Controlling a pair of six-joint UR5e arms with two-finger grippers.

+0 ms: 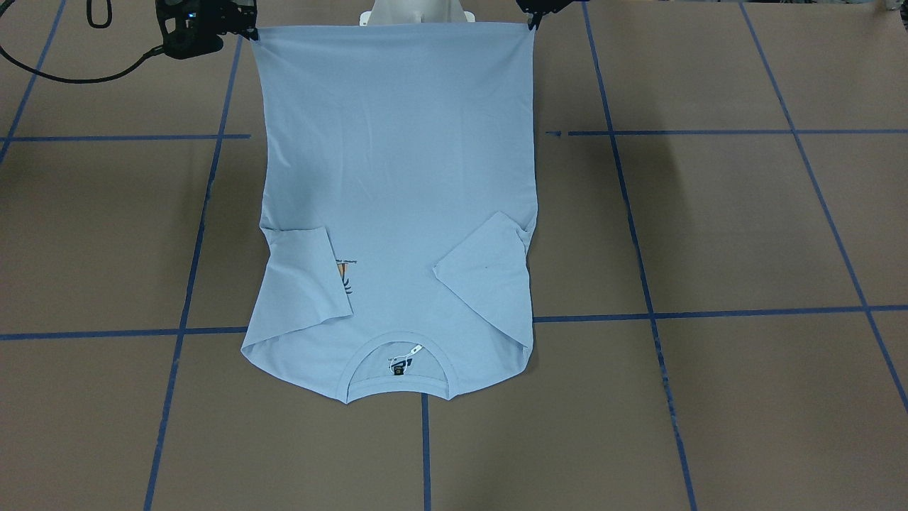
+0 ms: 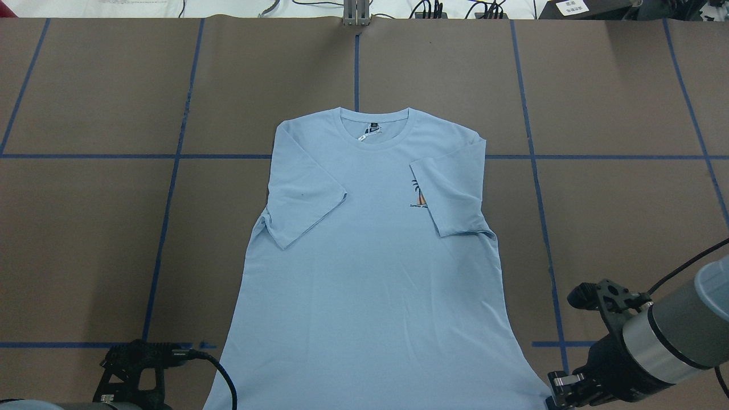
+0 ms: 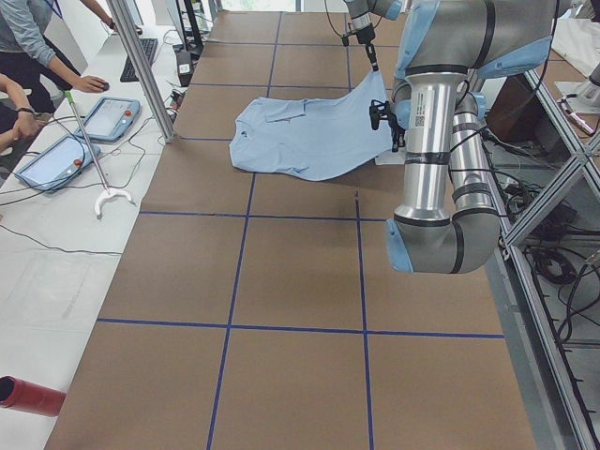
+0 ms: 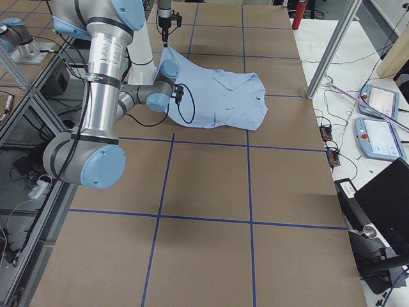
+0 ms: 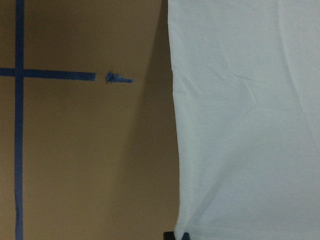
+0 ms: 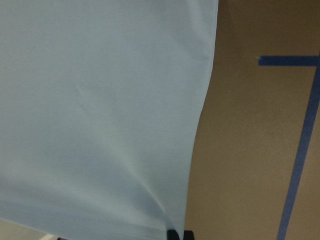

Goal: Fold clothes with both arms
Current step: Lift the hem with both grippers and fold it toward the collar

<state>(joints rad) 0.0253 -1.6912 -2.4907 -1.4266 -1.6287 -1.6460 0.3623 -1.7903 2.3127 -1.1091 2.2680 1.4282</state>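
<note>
Hem (image 1: 397,28) of T-shirt (image 1: 397,177) hangs raised; left fingers (image 1: 533,20) and right fingers (image 1: 248,30) each pinch a corner. Plan: carry it level and taut to the collar (image 1: 399,339).

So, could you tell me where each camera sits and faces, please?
Front-facing: across the table, facing the pedestal; left gripper, right gripper hold the T-shirt hem.
Overhead: behind the pedestal, facing forward; both grippers.
Exterior left: table's left end; left arm nearest.
Exterior right: opposite end; right arm nearest.
Left wrist: down one T-shirt edge; fingertips.
Right wrist: other edge; fingertips.
Shared: first two show the collar.
</note>
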